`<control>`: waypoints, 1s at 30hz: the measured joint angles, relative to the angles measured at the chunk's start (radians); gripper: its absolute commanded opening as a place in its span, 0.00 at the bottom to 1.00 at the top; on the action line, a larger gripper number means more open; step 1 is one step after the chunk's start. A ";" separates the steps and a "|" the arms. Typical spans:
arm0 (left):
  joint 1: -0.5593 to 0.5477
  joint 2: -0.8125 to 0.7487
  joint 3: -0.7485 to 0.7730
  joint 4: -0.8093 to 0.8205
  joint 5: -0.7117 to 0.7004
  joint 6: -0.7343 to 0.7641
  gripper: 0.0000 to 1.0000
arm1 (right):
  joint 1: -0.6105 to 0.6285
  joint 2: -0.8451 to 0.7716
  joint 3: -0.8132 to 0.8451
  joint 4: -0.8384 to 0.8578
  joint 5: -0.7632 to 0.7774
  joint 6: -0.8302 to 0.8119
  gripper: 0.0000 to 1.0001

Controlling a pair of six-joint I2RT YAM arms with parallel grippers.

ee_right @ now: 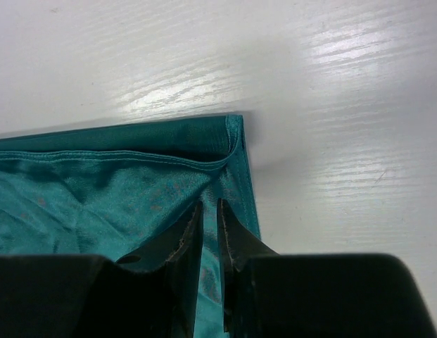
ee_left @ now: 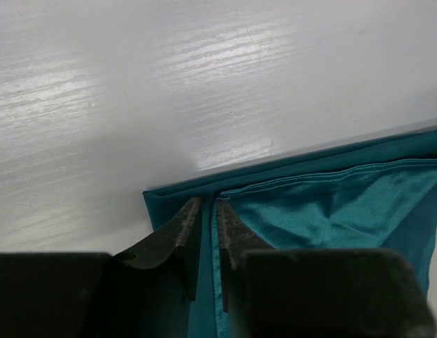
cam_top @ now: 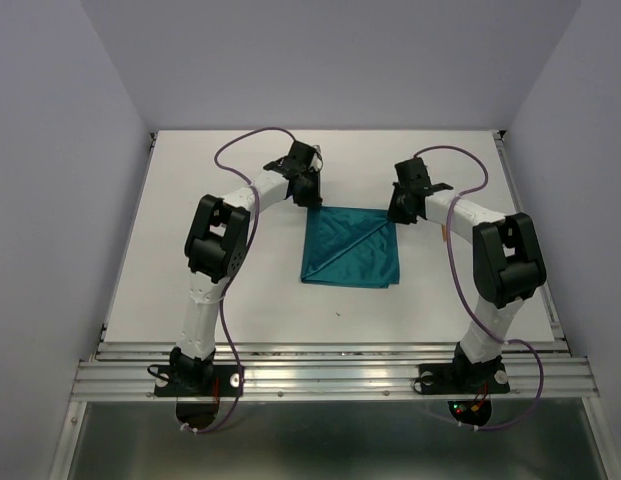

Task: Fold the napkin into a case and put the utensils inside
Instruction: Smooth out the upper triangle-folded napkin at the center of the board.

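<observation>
The teal napkin lies folded into a rough square in the middle of the table, with a diagonal crease across it. My left gripper is at its far left corner and my right gripper at its far right corner. In the left wrist view the jaws are closed to a thin slit, with the top layer's hem running between them. In the right wrist view the jaws are slightly open above the top layer. A small orange sliver shows beside my right forearm; the utensils are otherwise hidden.
The white table has raised edges at the left, right and far sides. Purple cables loop above both arms. A metal rail runs along the near edge by the arm bases.
</observation>
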 measured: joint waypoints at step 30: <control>0.000 0.004 0.003 0.044 0.104 0.031 0.44 | -0.013 -0.011 -0.023 -0.002 0.004 0.000 0.21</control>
